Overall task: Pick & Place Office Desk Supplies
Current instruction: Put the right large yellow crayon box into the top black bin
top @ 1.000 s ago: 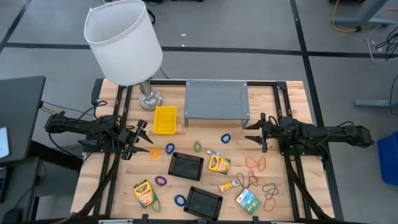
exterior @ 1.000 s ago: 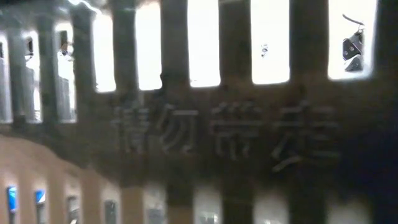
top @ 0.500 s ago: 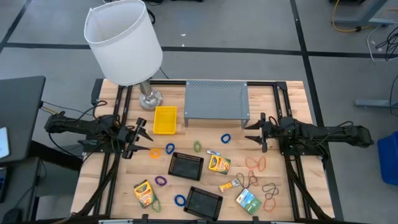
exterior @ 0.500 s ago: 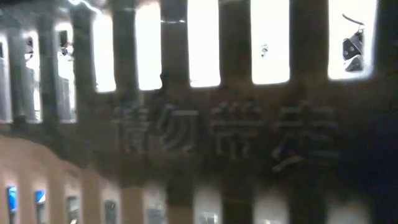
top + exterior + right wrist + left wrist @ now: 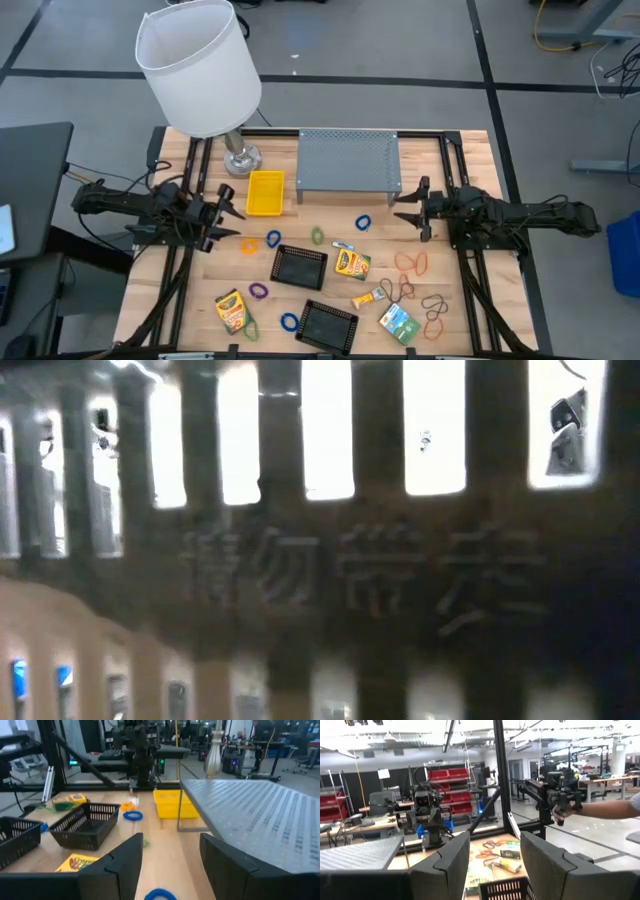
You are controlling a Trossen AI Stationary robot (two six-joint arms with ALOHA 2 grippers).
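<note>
We are hovering both the left gripper (image 5: 228, 212) and right gripper (image 5: 414, 210) wide and empty, judging the light, floppy orange rubber band (image 5: 248, 245) at the left gripper's five o'clock best pinched across its strand.

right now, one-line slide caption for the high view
Both arms wait open-fingered, left gripper and right gripper, flanking scattered rubber bands, crayon boxes and black baskets.

White lampshade (image 5: 197, 66), yellow tray (image 5: 265, 193), grey perforated shelf (image 5: 348, 160), two black mesh baskets (image 5: 300, 266), yellow-green crayon boxes (image 5: 351, 263), blue (image 5: 363, 222), orange (image 5: 248, 245), purple (image 5: 259, 291) bands, pale striped wood table (image 5: 480, 160), dark arms (image 5: 130, 205)
</note>
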